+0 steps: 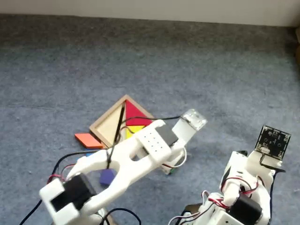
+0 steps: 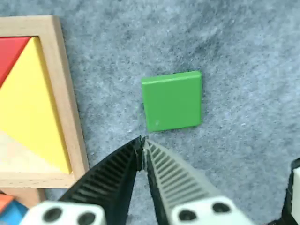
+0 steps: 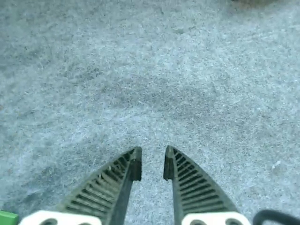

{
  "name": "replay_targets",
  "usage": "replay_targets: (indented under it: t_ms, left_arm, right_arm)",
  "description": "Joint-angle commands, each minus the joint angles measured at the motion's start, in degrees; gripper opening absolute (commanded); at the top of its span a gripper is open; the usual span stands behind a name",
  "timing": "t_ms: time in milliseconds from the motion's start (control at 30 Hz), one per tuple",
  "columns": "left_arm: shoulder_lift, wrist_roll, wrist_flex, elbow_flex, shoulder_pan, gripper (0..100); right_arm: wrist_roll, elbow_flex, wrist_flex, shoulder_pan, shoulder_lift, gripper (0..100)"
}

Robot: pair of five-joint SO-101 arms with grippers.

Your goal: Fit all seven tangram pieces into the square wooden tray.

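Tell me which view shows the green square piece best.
Left wrist view: the green square lies whole beside the tray, ahead of the left gripper. High view shows a sliver under the arm; right wrist view, a corner.

Grey-blue carpet [image 1: 197, 70], pale wall strip [image 1: 187, 9] along far edge

open carpet [image 1: 154, 56] spans the upper half of the high view. lower centre, the left arm [image 1: 136, 154] overhangs the tray [image 1: 104, 123]; an orange piece [image 1: 87, 139] and purple piece [image 1: 107, 176], perhaps more, crowd the lower left.
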Motion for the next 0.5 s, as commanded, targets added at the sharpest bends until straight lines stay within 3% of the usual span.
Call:
replay_targets:
  t_ms: [0, 167, 333, 467]
  left_arm:
    - [-7.43, -2.37, 0.00, 1.98, -1.45, 1]
    - [-10.15, -2.73, 0.00, 2.95, -4.09, 5]
    - [-7.52, -2.20, -1.58, 3.12, -4.09, 28]
    - [-2.59, -2.20, -6.77, 2.68, -3.82, 28]
  right_arm:
    - [-0.09, -0.57, -0.92, -0.48, 0.04, 9.2]
    - [-0.09, -0.57, -0.92, -0.48, 0.04, 9.2]
    - [-0.09, -0.48, -0.92, -0.48, 0.04, 9.2]
    - [-0.09, -0.48, -0.92, -0.48, 0.04, 9.2]
